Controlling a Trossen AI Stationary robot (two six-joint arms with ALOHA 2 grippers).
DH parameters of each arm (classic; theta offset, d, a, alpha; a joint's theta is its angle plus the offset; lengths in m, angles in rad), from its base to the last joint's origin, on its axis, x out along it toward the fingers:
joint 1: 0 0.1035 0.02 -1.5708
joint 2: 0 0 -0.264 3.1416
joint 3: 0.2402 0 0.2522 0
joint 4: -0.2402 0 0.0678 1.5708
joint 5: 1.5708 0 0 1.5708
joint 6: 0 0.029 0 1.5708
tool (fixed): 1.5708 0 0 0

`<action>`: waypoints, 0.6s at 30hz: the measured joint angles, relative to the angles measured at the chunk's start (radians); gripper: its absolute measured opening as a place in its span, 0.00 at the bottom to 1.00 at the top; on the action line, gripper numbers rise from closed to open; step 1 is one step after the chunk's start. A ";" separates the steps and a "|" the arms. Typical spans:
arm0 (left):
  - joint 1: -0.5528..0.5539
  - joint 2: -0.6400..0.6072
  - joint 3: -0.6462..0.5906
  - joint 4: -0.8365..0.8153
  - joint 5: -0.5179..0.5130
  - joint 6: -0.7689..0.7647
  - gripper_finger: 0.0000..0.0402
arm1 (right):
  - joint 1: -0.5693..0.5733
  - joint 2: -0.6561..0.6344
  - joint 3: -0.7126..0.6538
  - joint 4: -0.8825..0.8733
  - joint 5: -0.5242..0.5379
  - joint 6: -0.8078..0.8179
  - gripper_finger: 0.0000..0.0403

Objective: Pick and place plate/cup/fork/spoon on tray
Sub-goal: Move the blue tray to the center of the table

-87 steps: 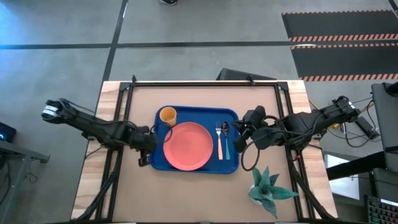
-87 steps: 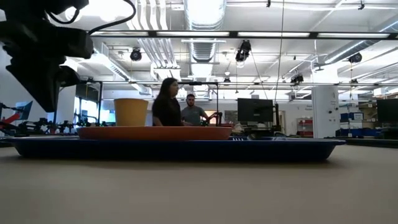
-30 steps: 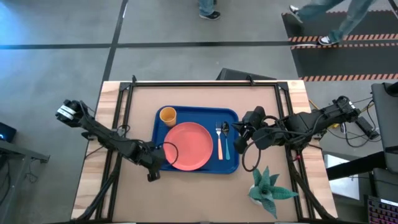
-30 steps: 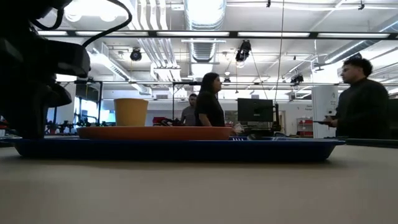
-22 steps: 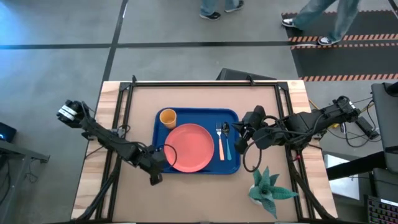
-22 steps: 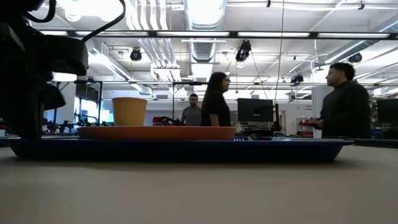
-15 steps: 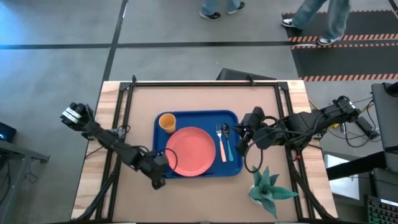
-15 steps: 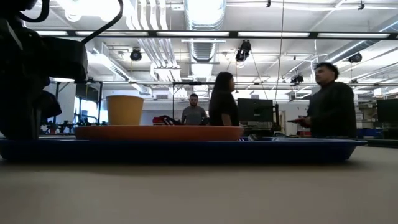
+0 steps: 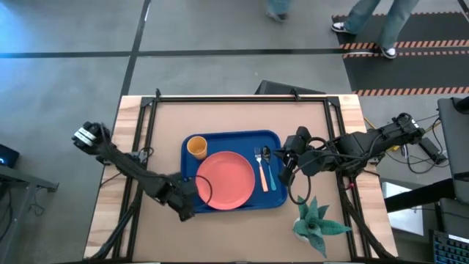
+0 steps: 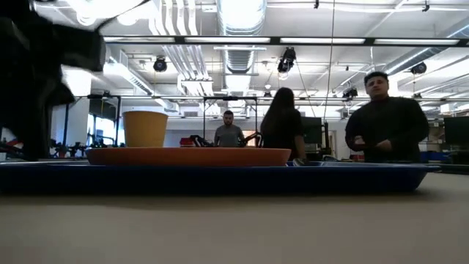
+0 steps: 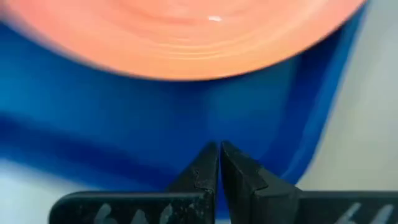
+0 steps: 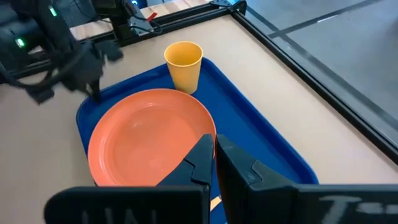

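The blue tray (image 9: 282, 199) lies on the table with the salmon plate (image 9: 227, 180), the yellow cup (image 9: 196, 146), the orange-handled fork (image 9: 260, 167) and the teal-handled spoon (image 9: 270, 169) on it. My left gripper (image 9: 190, 198) is shut at the tray's near left corner (image 11: 155, 143). My right gripper (image 9: 283, 161) is shut high above the tray's right rim. In the right wrist view its fingers (image 12: 214, 149) stand in front of the plate (image 12: 143, 137) and the cup (image 12: 184, 62). The low view shows the tray (image 10: 220, 178), plate (image 10: 189, 156) and cup (image 10: 145, 129). My left gripper's shut fingertips (image 11: 208, 163) lie at the tray's rim at its near left corner (image 11: 273, 168), reaching steeply down from the table's left side. They do not pinch the rim. The tray lies flat on the table. My right gripper is over the tray's right rim; it does not touch the rim.
A green potted plant (image 9: 316, 224) stands near the front right, close to my right arm. Black frame rails run along the table's far, left and right sides. People stand in the room behind the table (image 10: 385, 117).
My left gripper, shut, has gone toward the table's near edge and right at the tray's near left corner. The tray with all its dishes has slid a little toward the right and near edges and turned slightly, its near end going farther right.
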 joint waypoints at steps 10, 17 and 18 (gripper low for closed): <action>0.001 -0.225 0.210 -0.663 -0.226 -0.068 0.00 | -0.013 0.010 -0.004 -0.002 0.083 0.050 0.02; 0.001 -0.395 0.204 -0.692 -0.436 -0.159 0.00 | -0.121 0.099 -0.040 -0.005 0.023 0.130 0.02; 0.001 -0.409 0.204 -0.692 -0.474 -0.160 0.00 | -0.141 0.121 -0.044 -0.004 -0.010 0.130 0.02</action>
